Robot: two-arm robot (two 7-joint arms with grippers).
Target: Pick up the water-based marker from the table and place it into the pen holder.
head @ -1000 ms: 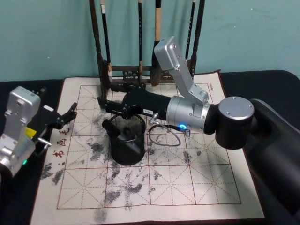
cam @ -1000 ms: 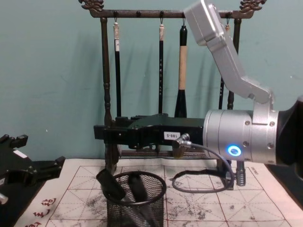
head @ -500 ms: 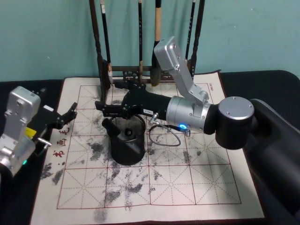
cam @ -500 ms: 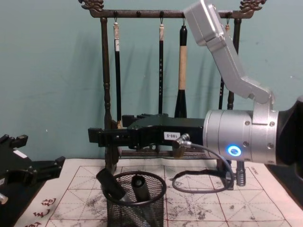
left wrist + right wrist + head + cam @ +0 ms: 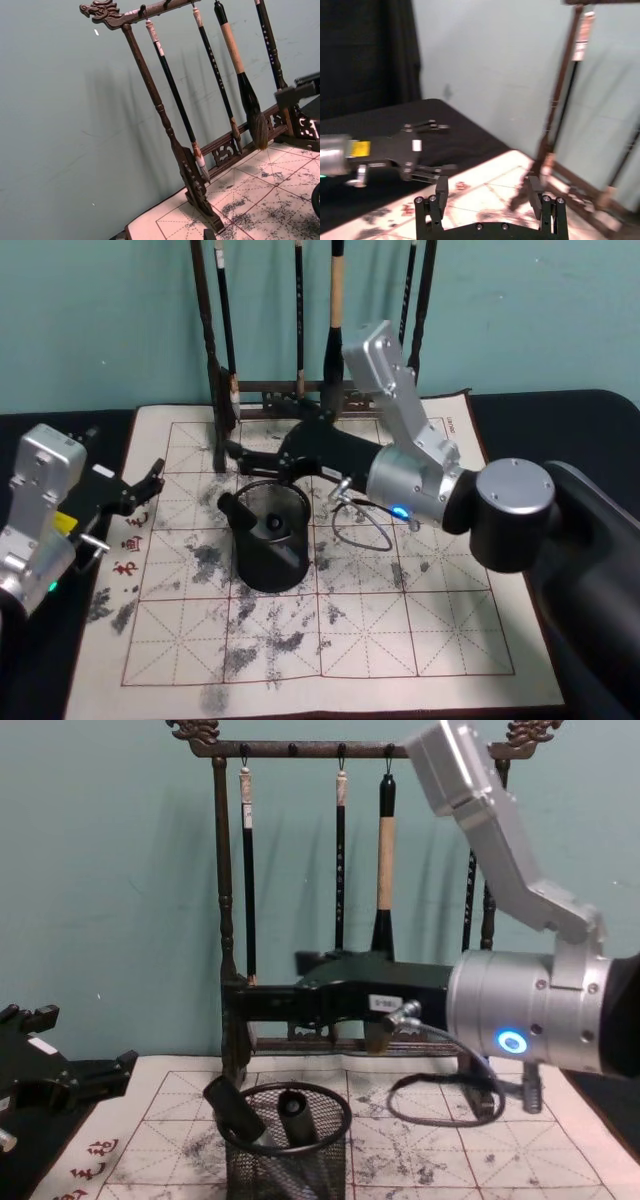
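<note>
Marker [image 5: 293,1112] upright inside holder [image 5: 270,540] on mat. Right gripper [image 5: 243,455] just above rim, jaws open, empty. Left gripper [image 5: 150,483] parked at desk's left edge, jaws open.

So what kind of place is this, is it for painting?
Probably a calligraphy practice desk. A tall dark wooden brush rack holds hanging ink brushes, a cream cloth mat with red grid lines is smudged with ink, and a round black wire-mesh pen holder stands on it.
</note>
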